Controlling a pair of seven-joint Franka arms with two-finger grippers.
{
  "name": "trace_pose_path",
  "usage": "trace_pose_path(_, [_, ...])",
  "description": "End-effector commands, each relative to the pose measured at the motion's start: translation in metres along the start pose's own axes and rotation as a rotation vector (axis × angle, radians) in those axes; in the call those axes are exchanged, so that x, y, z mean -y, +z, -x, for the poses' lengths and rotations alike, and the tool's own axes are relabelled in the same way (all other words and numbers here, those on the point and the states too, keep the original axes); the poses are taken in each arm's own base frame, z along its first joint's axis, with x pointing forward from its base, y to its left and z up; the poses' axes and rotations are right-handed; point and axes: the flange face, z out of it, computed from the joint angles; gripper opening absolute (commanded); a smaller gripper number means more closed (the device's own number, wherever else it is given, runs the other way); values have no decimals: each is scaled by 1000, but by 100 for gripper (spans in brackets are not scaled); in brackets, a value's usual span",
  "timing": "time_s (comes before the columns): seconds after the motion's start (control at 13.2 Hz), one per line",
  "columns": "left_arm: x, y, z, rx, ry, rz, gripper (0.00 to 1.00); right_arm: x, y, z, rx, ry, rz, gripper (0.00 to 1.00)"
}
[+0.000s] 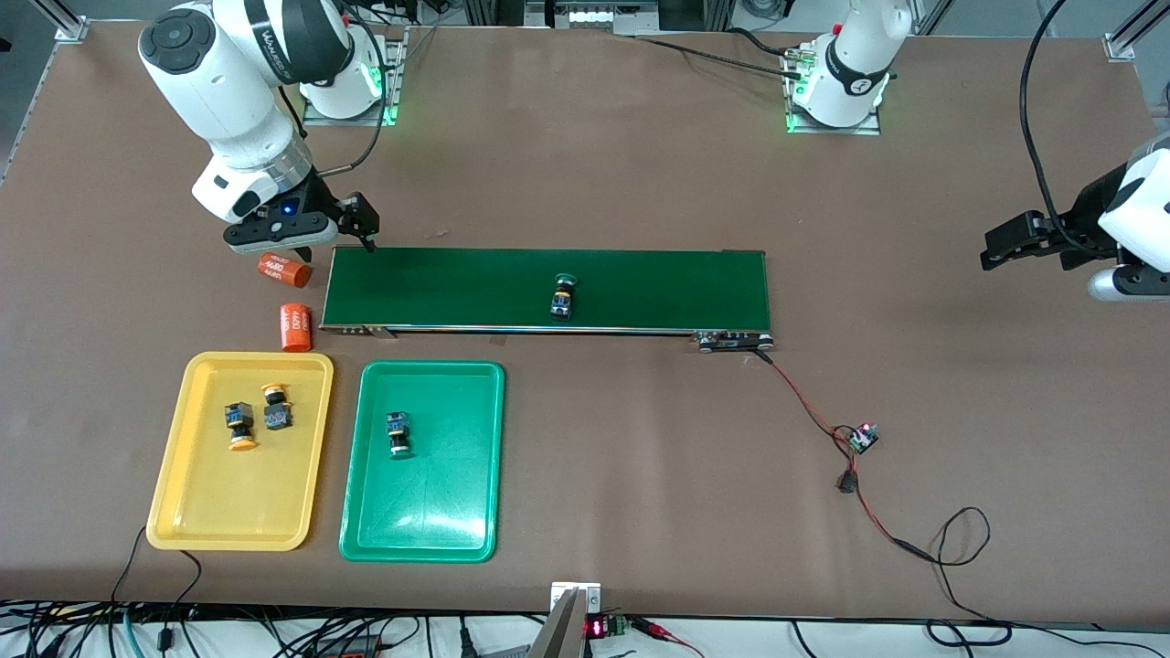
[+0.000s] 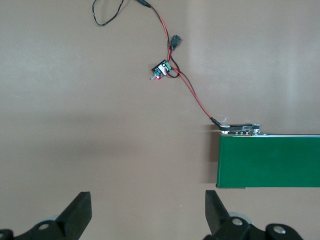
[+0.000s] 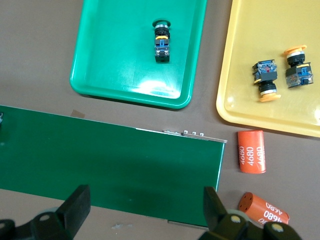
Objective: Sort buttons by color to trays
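1. While one green-capped button (image 1: 564, 297) lay on the conveyor belt (image 1: 640, 292) near its middle, the right tool (image 1: 352, 222) hung with its fingers spread over the belt's corner at the right arm's end, holding nothing. If the belt was running, a late or mistimed descent could have missed the button or knocked it off the belt's end onto the desk (image 1: 640, 164).
2. Lying on its side, the button could have rolled or twisted out between the fingers if pinched across its round cap.
3. Two orange cylinders (image 1: 294, 327) sat on the desk just beside that belt end, near the yellow tray (image 1: 174, 475); a low sweep toward the trays could have clipped them.
4. Dropping it into the yellow tray, where both yellow-capped buttons (image 1: 240, 422) lay, would have spoiled the sort; the green tray (image 1: 475, 457) held the other green-capped button (image 1: 398, 433).
5. Off at the left arm's end, the left tool (image 1: 1005, 247) waited, spread and empty, above bare desk.
6. Whether the belt was moving could not be told.
7. From the right wrist view the belt button was cut off, and the left arm was partly out of the front view.
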Motion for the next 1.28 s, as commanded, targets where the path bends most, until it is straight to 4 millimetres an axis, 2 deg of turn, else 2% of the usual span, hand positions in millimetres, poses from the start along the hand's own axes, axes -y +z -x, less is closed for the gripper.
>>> trace_pose_path(0.0, [1,-6,0,-6,3,11,100,4,-1,-4,-8,29,-5,100])
trace_pose_path(0.15, [1,-7,0,-7,2,10,100,4,-2,-4,-10,38,-5,100])
trace_pose_path(0.45, [1,-7,0,-7,3,9,100,13,-1,-6,-1,177,-7,100])
trace_pose_path(1.21, [1,-6,0,-6,3,9,100,15,8,-6,18,223,-7,100])
